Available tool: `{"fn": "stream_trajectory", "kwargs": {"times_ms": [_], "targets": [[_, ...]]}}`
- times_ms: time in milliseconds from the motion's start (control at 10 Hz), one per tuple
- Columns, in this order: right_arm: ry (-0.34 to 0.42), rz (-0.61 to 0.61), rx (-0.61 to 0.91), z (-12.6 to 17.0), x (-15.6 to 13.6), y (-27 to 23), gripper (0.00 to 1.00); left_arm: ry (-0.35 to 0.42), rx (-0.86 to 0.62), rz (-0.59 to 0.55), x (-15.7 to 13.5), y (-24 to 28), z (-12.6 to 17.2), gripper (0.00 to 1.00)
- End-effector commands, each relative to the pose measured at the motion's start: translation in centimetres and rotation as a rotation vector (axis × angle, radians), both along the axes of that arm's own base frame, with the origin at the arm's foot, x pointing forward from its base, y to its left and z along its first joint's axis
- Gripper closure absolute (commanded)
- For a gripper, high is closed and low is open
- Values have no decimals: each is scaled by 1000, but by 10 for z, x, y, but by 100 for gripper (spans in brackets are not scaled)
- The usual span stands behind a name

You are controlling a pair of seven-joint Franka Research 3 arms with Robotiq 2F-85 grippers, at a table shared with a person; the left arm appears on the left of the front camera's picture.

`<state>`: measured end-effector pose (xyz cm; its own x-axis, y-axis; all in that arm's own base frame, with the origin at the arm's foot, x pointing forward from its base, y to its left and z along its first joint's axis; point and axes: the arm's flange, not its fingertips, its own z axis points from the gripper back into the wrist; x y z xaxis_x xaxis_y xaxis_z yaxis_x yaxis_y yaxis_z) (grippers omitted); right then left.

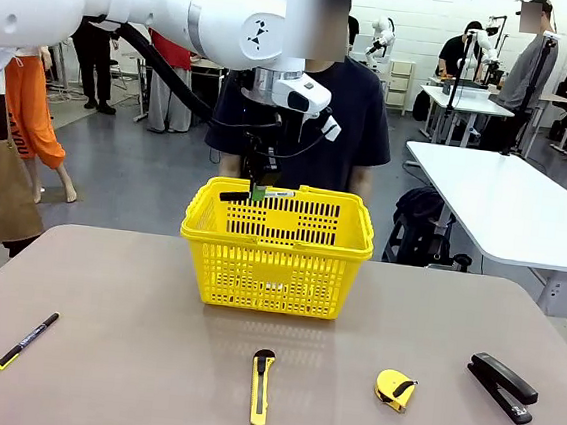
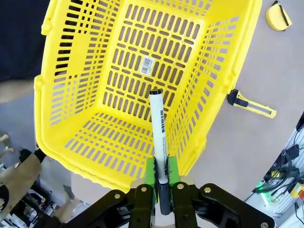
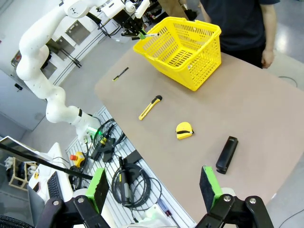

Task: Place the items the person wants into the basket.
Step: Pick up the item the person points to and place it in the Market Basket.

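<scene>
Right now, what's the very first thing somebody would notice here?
The bright yellow basket stands in the middle of the table. Above it, the left gripper holds a white marker over its open top. A utility knife lies nearer the robot.

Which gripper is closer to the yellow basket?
Left. The left gripper, holding the marker, hangs right over the basket; the right gripper sits back beyond the edge of the table.

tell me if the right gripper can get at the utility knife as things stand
Probably yes. The right gripper is open and empty, high up off the edge of the table. The utility knife lies alone on bare surface, and the tape measure sits apart from it.
</scene>
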<state>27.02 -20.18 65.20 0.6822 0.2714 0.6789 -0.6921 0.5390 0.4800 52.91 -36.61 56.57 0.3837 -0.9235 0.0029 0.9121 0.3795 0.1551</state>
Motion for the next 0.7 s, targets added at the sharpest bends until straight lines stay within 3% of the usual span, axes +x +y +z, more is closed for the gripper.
{"fn": "stream_trajectory", "kwargs": {"times_ms": [0, 300, 600], "targets": [[-9, -5, 10, 1, 1, 0, 0, -31, -4, 12, -6, 2, -2, 88], [-9, -5, 10, 1, 1, 0, 0, -31, -4, 12, -6, 2, -2, 88], [-9, -5, 10, 1, 1, 0, 0, 20, -33, -83, 27, -16, -22, 88]]}}
